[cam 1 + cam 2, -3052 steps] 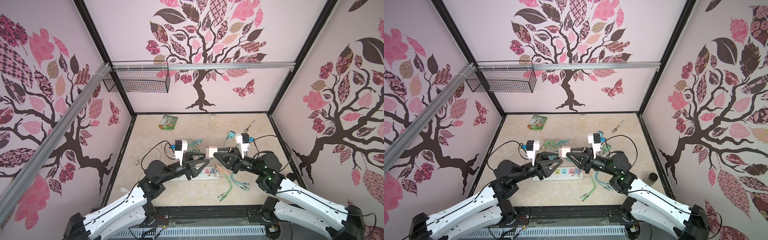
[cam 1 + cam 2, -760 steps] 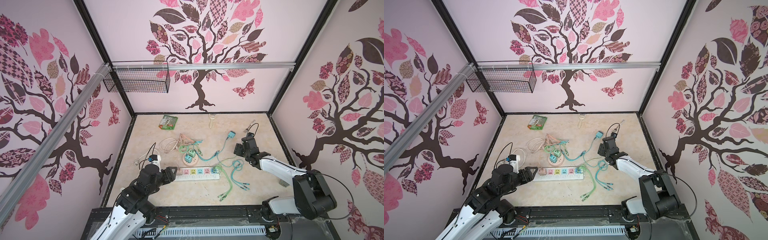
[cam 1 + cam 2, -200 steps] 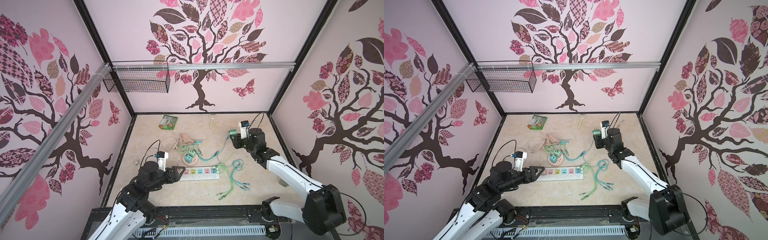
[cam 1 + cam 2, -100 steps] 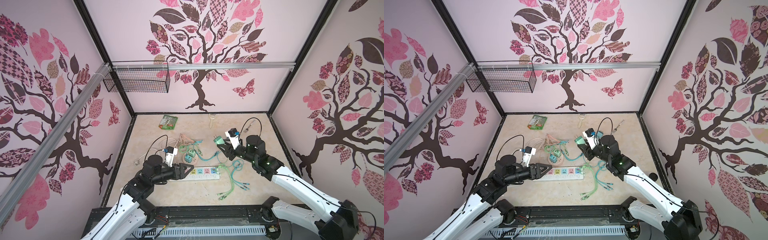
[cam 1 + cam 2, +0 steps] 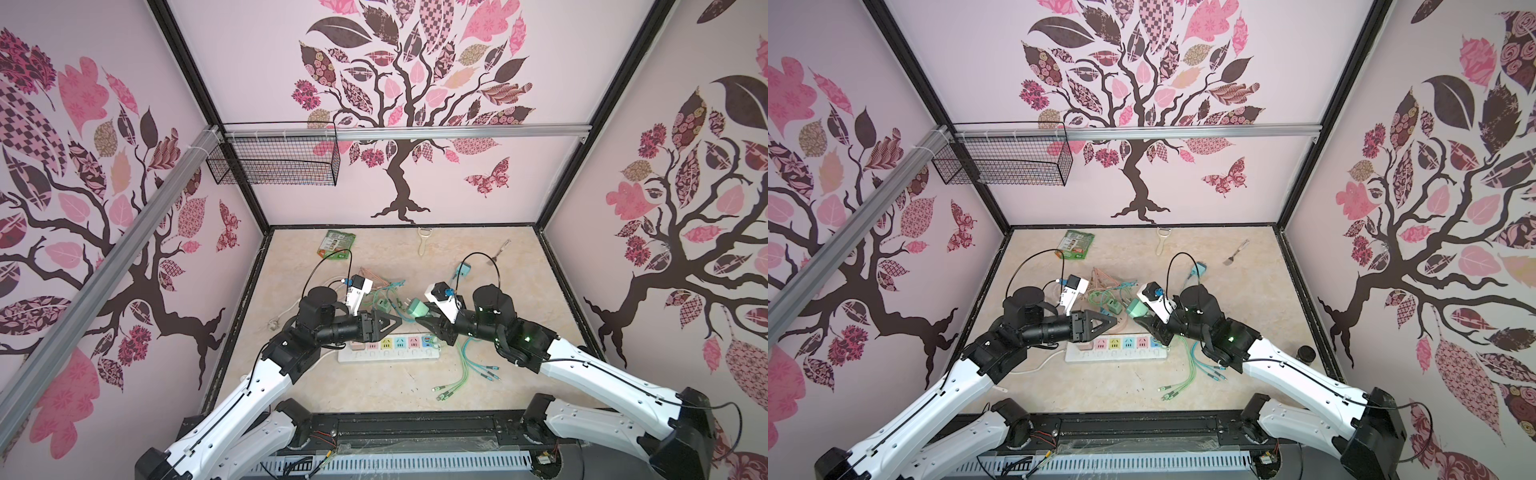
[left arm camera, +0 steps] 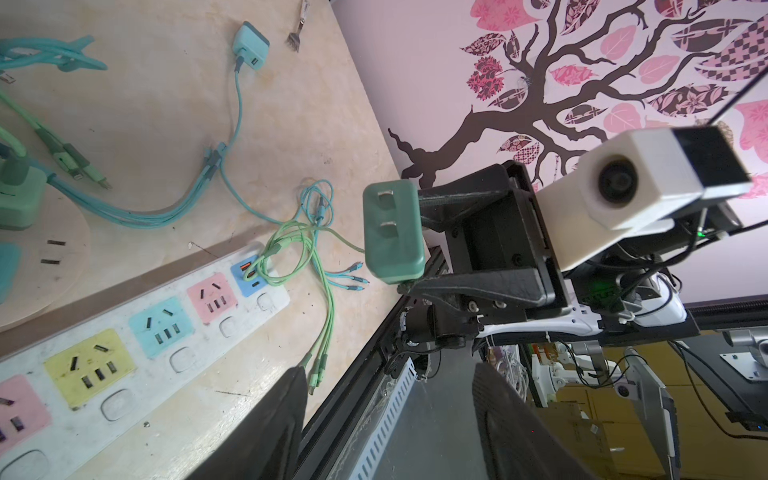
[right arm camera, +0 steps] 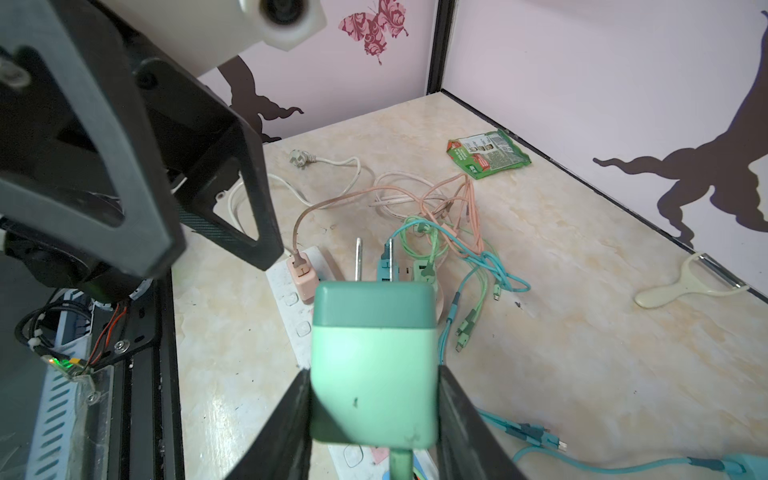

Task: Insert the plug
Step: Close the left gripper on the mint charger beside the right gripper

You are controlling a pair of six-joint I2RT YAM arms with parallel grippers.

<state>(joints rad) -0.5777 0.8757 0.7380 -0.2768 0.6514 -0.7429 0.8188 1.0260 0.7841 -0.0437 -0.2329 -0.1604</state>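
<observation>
Two arms were counted, each with one end effector – the left end effector [image 5: 393, 323] and the right end effector [image 5: 419, 317]. One power strip [image 5: 388, 354] lay on the tabletop [image 5: 374, 395], showing five coloured socket panels [image 5: 1114, 343] in a top view. At least four adapters could be told apart – the green plug [image 5: 417, 309], a second green adapter [image 5: 1113, 308], a teal adapter [image 5: 463, 271] and a pink adapter [image 7: 302, 277]. There was one peeler [image 5: 422, 243], one fork [image 5: 501, 250], one snack packet [image 5: 337, 245], one wire basket [image 5: 274, 160] and one white wall plug [image 7: 300, 158]. The tangled cables [image 5: 469, 374] were too knotted to count.
</observation>
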